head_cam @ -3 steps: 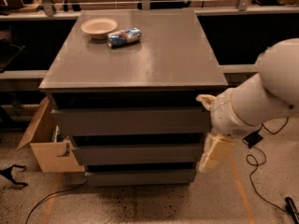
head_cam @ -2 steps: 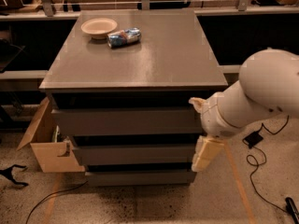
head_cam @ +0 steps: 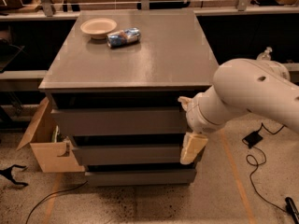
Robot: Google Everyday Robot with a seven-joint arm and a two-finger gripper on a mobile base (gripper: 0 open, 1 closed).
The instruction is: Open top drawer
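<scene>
The grey cabinet (head_cam: 140, 55) has three flat drawer fronts stacked under its top. The top drawer (head_cam: 117, 121) is the uppermost grey panel, with a dark gap above it. My gripper (head_cam: 188, 124) comes in from the right on a white arm (head_cam: 252, 92) and sits at the right end of the top drawer's front. It is open: one cream finger (head_cam: 184, 101) shows at the panel's upper edge and the other finger (head_cam: 192, 147) hangs below it, in front of the middle drawer (head_cam: 126, 155). The panel's right end is hidden behind the gripper.
A cream bowl (head_cam: 98, 27) and a blue can (head_cam: 123, 37) lie on the cabinet top at the back left. An open cardboard box (head_cam: 46, 146) stands against the cabinet's left side. Cables and a black adapter (head_cam: 253, 138) lie on the floor at the right.
My arm has moved left, bringing the gripper from beside the cabinet's right edge onto the right end of the drawer fronts. The drawers have not visibly moved.
</scene>
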